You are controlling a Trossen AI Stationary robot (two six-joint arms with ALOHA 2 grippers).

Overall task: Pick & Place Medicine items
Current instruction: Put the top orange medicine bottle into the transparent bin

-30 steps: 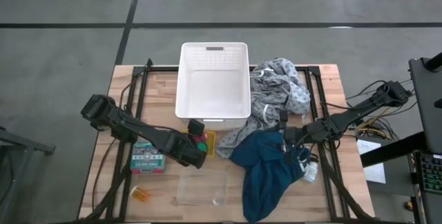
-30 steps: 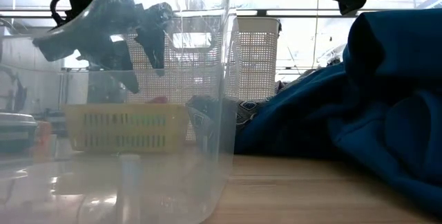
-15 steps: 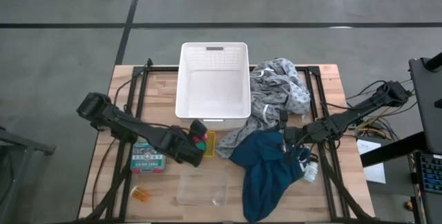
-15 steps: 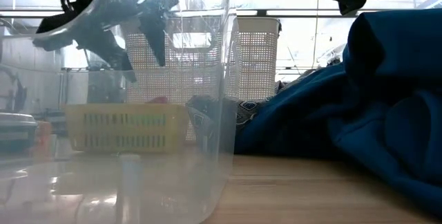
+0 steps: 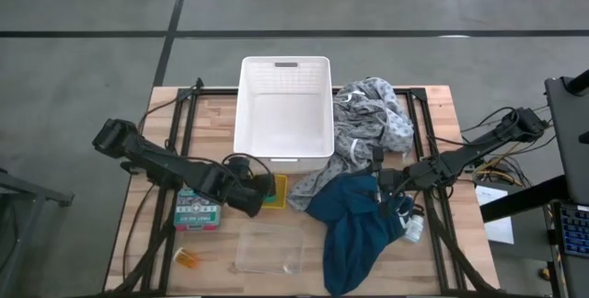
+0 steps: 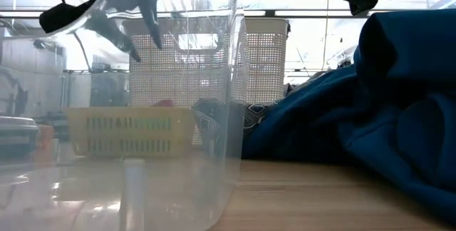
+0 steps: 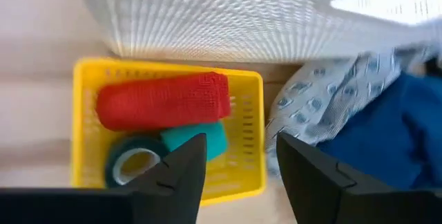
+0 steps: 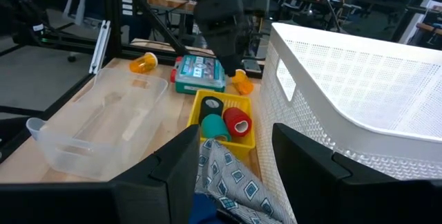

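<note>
A small yellow basket (image 7: 166, 131) stands on the table in front of the white basket. In it lie a red roll (image 7: 162, 101), a teal roll (image 7: 197, 137) and a dark green roll (image 7: 135, 165). My left gripper (image 5: 260, 188) is open and empty above the yellow basket (image 5: 277, 190); it also shows in the left wrist view (image 7: 238, 175). One orange bottle (image 5: 187, 258) lies near the front left, and another (image 8: 242, 82) lies beside a green-and-white box (image 5: 198, 209). A white bottle (image 5: 414, 228) lies by the blue cloth. My right gripper (image 5: 382, 185) is open over the cloths.
A white basket (image 5: 285, 105) stands at the far middle. A clear plastic container (image 5: 270, 250) stands near the front edge. A grey patterned cloth (image 5: 373, 123) and a teal-blue cloth (image 5: 359, 229) are heaped on the right half. Bare wood shows at the front left.
My left gripper has risen a little, still over the yellow basket, staying open and empty. The rolls in the basket have stayed where they were.
</note>
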